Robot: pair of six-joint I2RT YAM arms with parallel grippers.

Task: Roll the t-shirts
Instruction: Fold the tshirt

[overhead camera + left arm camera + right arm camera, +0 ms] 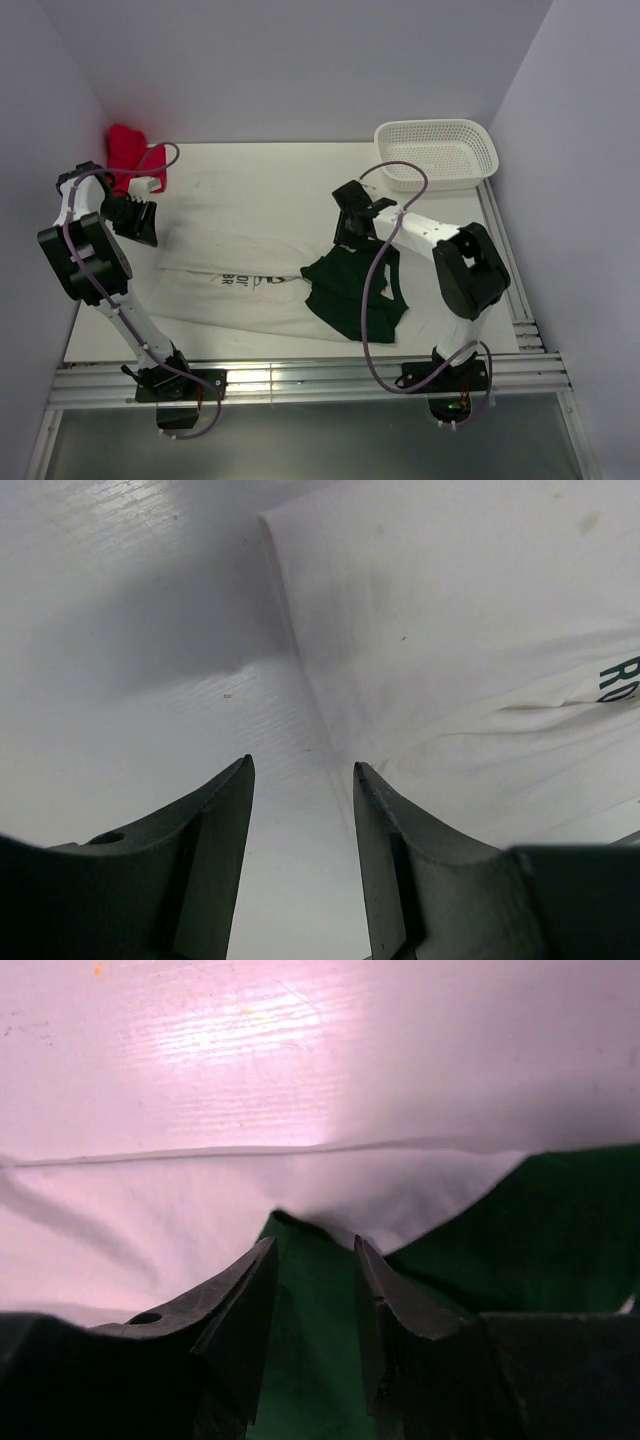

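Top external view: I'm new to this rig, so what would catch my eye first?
The dark green t-shirt lies crumpled right of centre, overlapping the right end of the off-white t-shirt, which is stretched out flat. A bright red cloth sits bunched in the far left corner, and an empty white basket stands at the far right.

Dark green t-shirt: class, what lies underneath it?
The off-white t-shirt runs under the left edge of the dark green t-shirt. How far it reaches beneath is covered.
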